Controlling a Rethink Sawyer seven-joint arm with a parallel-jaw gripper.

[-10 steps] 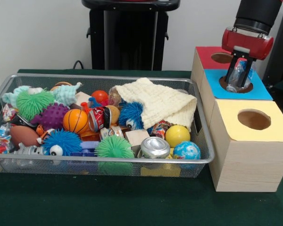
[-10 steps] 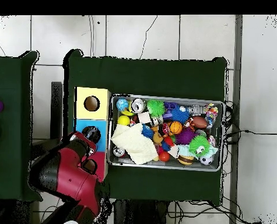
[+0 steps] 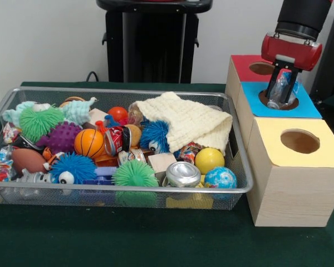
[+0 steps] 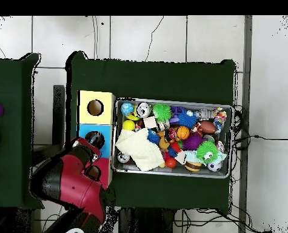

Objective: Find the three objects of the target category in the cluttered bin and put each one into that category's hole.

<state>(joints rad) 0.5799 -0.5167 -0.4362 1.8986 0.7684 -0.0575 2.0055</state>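
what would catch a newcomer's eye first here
The wire bin crammed with bright toys, a cream knitted cloth draped over its right end in the front view. Right of it, the red gripper holds a clear plastic bottle in the hole of the blue-topped box.

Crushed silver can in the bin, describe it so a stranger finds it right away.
Start at the wire mesh bin, front rim. The crushed silver can lies between a green spiky ball and a blue globe ball. It is a shiny metal thing there.
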